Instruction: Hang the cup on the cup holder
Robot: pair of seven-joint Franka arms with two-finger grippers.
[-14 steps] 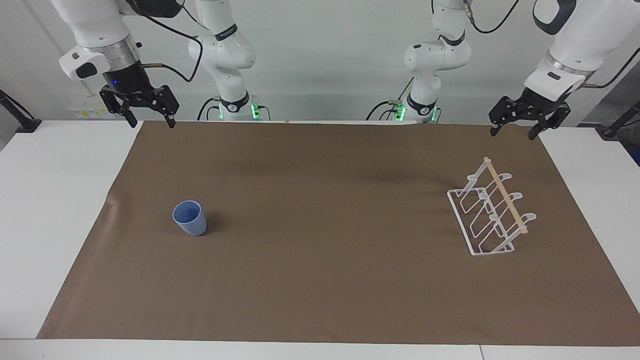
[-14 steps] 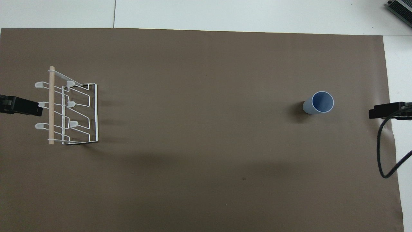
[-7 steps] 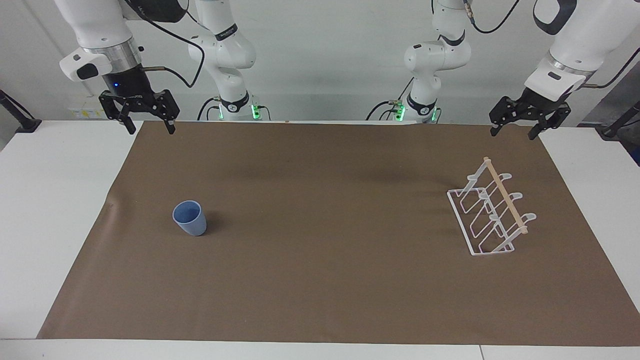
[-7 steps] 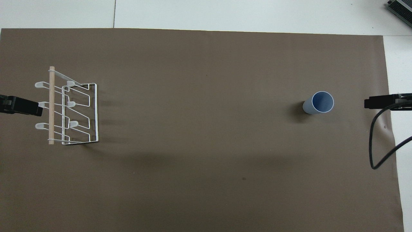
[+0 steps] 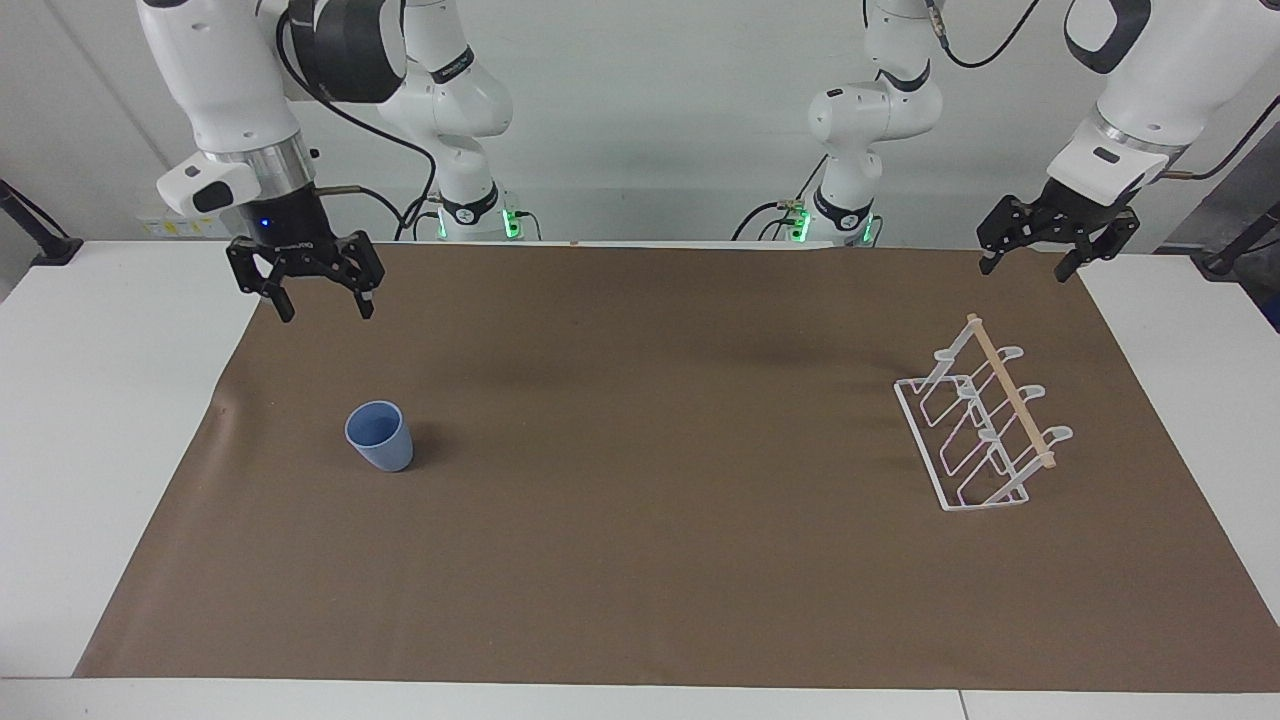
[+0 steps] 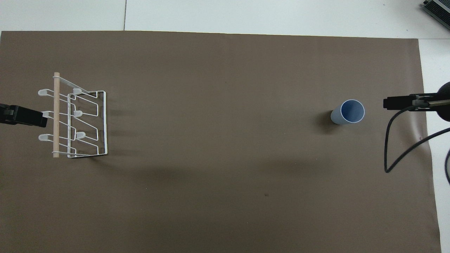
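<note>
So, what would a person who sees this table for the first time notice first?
Probably the cup, the only blue thing, standing upright with its mouth up on the brown mat toward the right arm's end. Next, the cup holder, with no cup on it, stands toward the left arm's end. The right gripper hangs open over the mat near the cup, touching nothing; the left gripper waits open, up in the air.
</note>
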